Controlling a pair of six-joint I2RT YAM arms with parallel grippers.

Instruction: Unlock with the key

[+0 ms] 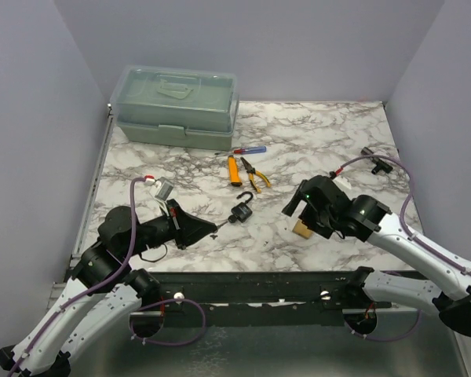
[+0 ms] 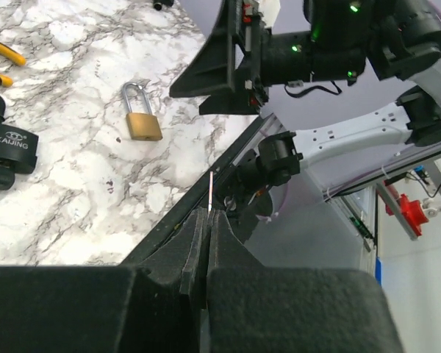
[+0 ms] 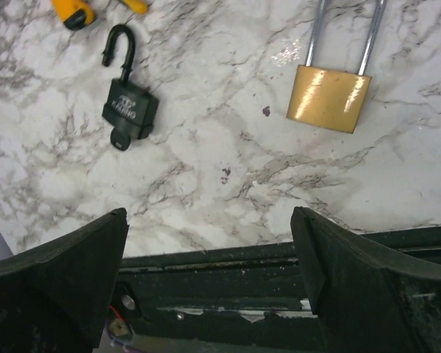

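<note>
One brass padlock (image 3: 328, 97) under wide-open right gripper (image 3: 209, 217); black padlock (image 1: 241, 213) near clenched left gripper (image 1: 214, 228).

Black padlock (image 2: 11, 147) body: white brand lettering, reads "KAIJING"; nothing else legible.

Top view: the marble table (image 1: 322, 133) is being lit brightly and evenly from overhead, and only faint, soft shadows are being cast under the arms.

Right wrist view: glare is being thrown off the brass padlock (image 3: 329, 97), and a small highlight is being picked up on the tabletop beside its shackle.

Left wrist view: the foam pads (image 2: 195, 257) of the left gripper (image 2: 208, 220) are being rendered dark and soft-focused.

Straight edges are being bowed slightly toward the wrist frames' borders.
</note>
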